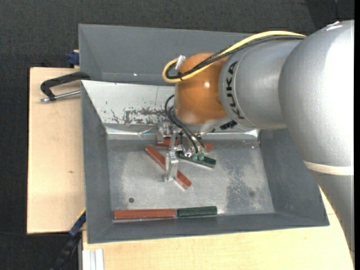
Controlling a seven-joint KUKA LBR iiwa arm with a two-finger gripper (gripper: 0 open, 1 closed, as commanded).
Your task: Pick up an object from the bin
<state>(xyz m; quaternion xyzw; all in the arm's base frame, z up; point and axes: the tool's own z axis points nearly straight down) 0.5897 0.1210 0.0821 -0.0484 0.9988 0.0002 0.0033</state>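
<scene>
Your gripper [170, 170] sits low mid-floor in the grey metal bin [93, 167], among short red-brown flat sticks [155, 153] and a small green piece [207, 161]; you cannot tell its grip. Bare floor lies either side; a long red-brown bar [144, 213] and dark green bar [197, 211] hug the near wall.

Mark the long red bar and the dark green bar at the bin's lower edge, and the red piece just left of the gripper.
long red bar [144, 213]: camera view, mid-length.
dark green bar [197, 211]: camera view, mid-length.
red piece [154, 153]: camera view, its middle.
</scene>
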